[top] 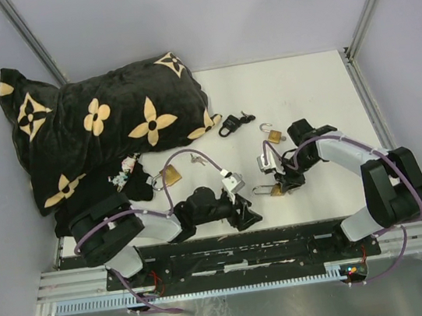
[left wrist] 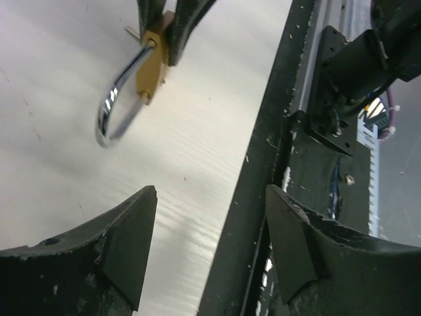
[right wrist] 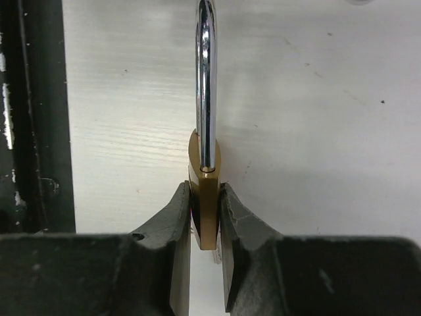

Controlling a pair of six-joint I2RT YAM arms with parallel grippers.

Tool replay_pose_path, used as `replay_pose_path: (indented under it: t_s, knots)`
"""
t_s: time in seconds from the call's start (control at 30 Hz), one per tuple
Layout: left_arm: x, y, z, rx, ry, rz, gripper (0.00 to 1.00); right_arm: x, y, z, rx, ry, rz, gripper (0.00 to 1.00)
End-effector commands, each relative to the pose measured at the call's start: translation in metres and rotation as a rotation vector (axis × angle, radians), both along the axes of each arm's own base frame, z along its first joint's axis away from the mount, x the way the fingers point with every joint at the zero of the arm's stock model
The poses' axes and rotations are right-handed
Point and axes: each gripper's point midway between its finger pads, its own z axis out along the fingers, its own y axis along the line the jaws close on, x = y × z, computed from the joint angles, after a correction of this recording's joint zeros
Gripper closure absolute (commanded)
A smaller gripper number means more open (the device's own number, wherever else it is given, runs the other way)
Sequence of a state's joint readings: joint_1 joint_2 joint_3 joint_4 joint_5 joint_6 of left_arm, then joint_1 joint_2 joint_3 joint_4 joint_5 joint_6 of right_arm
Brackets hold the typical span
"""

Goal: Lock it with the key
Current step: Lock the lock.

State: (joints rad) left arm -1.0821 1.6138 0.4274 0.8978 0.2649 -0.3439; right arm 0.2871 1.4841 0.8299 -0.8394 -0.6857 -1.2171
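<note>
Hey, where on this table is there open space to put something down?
The far right table is bare, between the black padlock, the back edge and the right arm. Crowded: the middle, with brass padlocks beside the left pincer and right pincer; the cushion covers the left.

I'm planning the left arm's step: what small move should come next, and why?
Probably ease the left gripper toward the shackle to press it shut. The right gripper clamps the padlock body, its shackle looks open, and the left jaws stand open and empty short of it. Whether a key is inserted, I cannot tell.
</note>
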Motion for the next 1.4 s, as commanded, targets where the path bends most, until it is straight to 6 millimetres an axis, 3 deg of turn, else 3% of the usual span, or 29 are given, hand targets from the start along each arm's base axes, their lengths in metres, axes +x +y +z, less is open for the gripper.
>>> replay_pose_path:
  t_s: [0.0, 0.17, 0.33, 0.4, 0.5, 0.73, 0.87, 1.07, 1.23, 1.37]
  knots:
    - [0.005, 0.011, 0.032, -0.103, -0.039, 0.072, 0.26, 0.025, 0.013, 0.017, 0.086, -0.077, -0.015, 0.98]
    - [0.021, 0.031, 0.049, -0.146, -0.158, 0.18, 0.24, 0.023, 0.015, 0.023, 0.112, -0.06, -0.017, 0.98]
    - [0.035, 0.054, 0.097, -0.322, -0.259, 0.29, 0.1, 0.018, 0.017, 0.035, 0.146, -0.032, -0.004, 0.98]
    - [0.039, 0.06, 0.116, -0.4, -0.242, 0.314, 0.03, 0.016, 0.018, 0.041, 0.162, -0.021, -0.004, 0.98]
    - [0.038, 0.061, 0.141, -0.51, -0.172, 0.267, 0.0, 0.014, 0.021, 0.049, 0.179, -0.008, -0.007, 0.98]
    - [0.043, 0.066, 0.172, -0.709, 0.032, 0.238, 0.0, 0.011, 0.031, 0.079, 0.237, 0.063, -0.048, 0.98]
    - [0.047, 0.056, 0.177, -0.724, 0.055, 0.215, 0.02, 0.01, 0.038, 0.099, 0.285, 0.121, -0.082, 0.98]
    - [0.066, 0.061, 0.16, -0.715, 0.09, 0.298, 0.06, 0.006, 0.045, 0.124, 0.339, 0.192, -0.108, 0.98]
    - [0.073, 0.049, 0.145, -0.683, 0.117, 0.292, 0.09, -0.001, 0.051, 0.141, 0.399, 0.221, -0.088, 0.98]
    - [0.06, 0.03, 0.16, -0.743, 0.124, 0.14, 0.19, -0.002, 0.053, 0.143, 0.415, 0.241, -0.091, 0.98]
